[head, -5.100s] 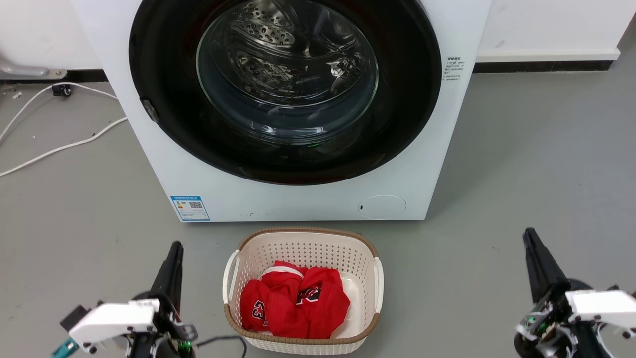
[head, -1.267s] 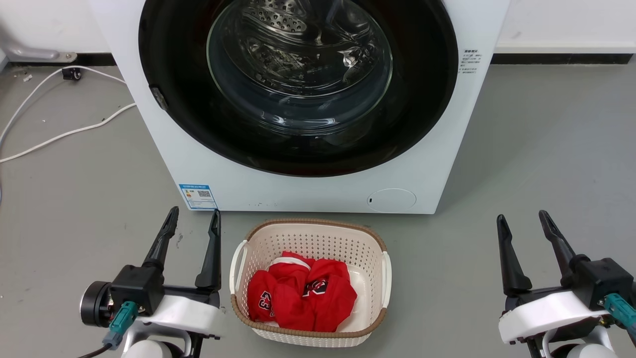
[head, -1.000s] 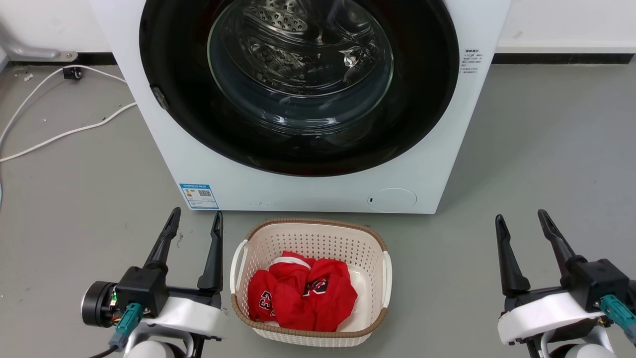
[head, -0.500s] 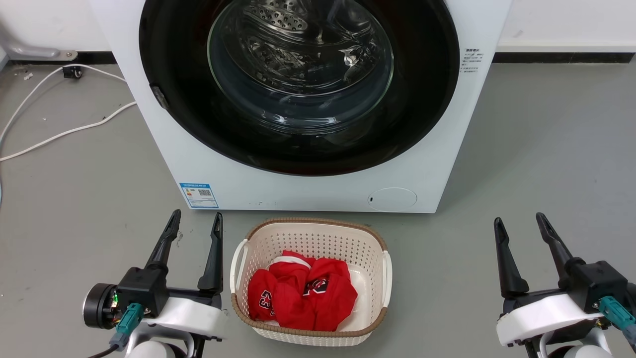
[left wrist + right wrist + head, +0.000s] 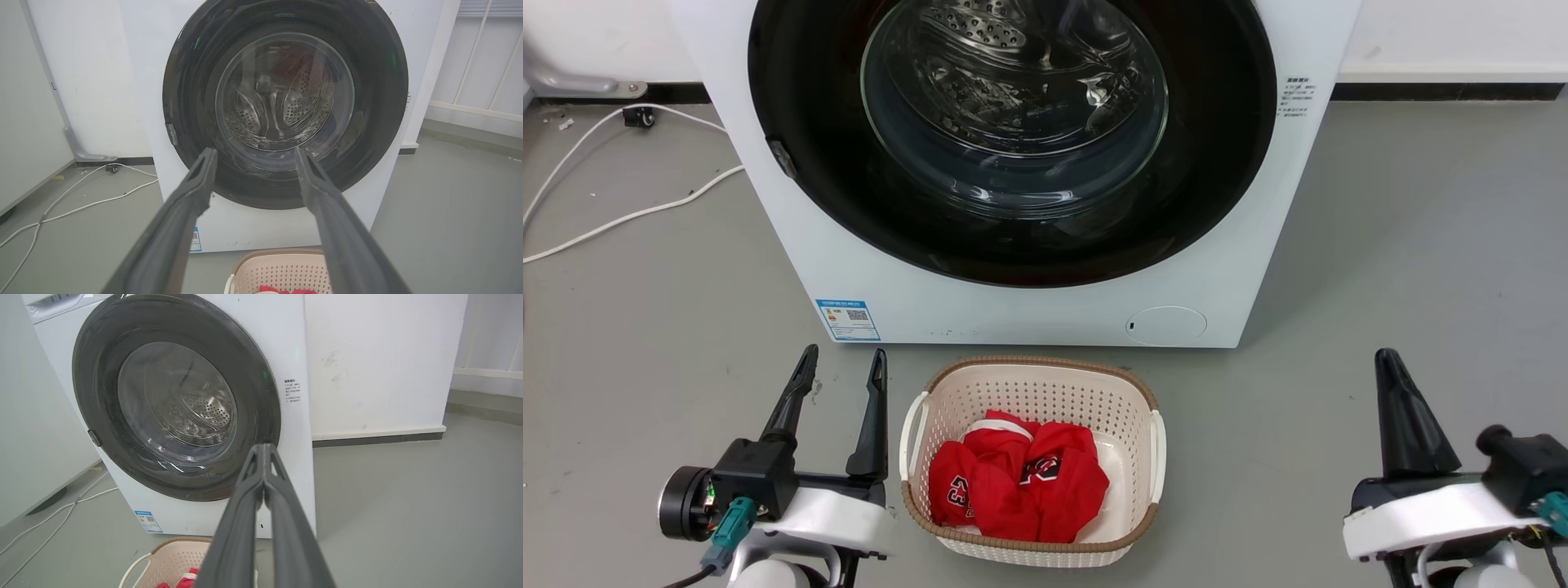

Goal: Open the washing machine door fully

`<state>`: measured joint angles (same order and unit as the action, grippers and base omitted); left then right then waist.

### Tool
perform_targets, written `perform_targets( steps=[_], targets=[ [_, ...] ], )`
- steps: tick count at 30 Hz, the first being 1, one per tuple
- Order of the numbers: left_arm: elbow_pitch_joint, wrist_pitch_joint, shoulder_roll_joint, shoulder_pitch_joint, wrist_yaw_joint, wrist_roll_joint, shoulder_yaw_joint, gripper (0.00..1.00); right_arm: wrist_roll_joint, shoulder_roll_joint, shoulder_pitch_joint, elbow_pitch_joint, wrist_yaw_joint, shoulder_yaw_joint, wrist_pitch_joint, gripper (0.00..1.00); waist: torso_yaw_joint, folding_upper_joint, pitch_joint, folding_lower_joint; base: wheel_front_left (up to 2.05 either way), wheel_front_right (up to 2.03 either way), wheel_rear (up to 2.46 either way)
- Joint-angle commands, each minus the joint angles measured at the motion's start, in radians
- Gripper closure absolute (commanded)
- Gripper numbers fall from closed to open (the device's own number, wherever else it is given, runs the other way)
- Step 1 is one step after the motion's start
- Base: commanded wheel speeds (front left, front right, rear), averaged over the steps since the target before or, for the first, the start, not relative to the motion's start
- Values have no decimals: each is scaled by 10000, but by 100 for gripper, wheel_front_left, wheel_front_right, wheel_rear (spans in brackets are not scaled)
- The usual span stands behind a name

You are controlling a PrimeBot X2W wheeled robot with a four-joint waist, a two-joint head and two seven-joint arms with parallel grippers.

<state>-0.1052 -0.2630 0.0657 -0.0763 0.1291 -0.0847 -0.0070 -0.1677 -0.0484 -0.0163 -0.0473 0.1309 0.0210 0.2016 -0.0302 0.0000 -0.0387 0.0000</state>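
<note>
The washing machine door (image 5: 1013,139) sits shut, flush in the washing machine (image 5: 1013,314), at 1 o'clock from my left gripper (image 5: 841,359), fingers spread, and at 11 o'clock from my right gripper (image 5: 1387,359), fingers pressed together. A small grey tab (image 5: 783,159) at the door's 9 o'clock rim lies nearer my left, so I judge that arm leads. A laundry basket (image 5: 1029,362) stands on the grey floor (image 5: 1380,245) between my grippers.

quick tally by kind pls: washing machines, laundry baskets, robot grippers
washing machine: 1
laundry basket: 1
grippers: 2 (left gripper open, right gripper shut)
total: 4
</note>
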Motion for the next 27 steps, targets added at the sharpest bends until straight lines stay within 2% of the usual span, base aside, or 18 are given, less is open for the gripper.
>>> perform_targets(
  steps=[1,3,11,17,23,27],
  targets=[
    [-27,-25,-10,-102,15,-52,14,0,-520,-33,-149,-72,-3,57,145,100,5,0,-11,0,0,0,0],
    [-34,-25,-13,-110,17,-64,14,0,-1226,-33,-232,-140,-3,104,283,100,10,0,-20,0,0,0,0],
    [6,-25,-27,-180,20,-73,99,0,-5574,-32,-840,-797,-1,213,612,100,57,0,-200,0,0,0,0],
    [149,-25,-49,-396,22,-132,268,0,-9024,-33,-2011,-1479,-1,584,630,100,152,0,-636,0,0,0,0],
    [301,-25,-57,-638,23,-150,392,0,-11335,-33,-3536,-2163,0,875,479,100,243,0,-1112,0,0,0,0],
    [410,-25,-50,-879,24,-163,444,0,-12083,-205,-4976,-2876,-1,1283,-201,100,308,0,-1548,0,0,0,0]
  ],
)
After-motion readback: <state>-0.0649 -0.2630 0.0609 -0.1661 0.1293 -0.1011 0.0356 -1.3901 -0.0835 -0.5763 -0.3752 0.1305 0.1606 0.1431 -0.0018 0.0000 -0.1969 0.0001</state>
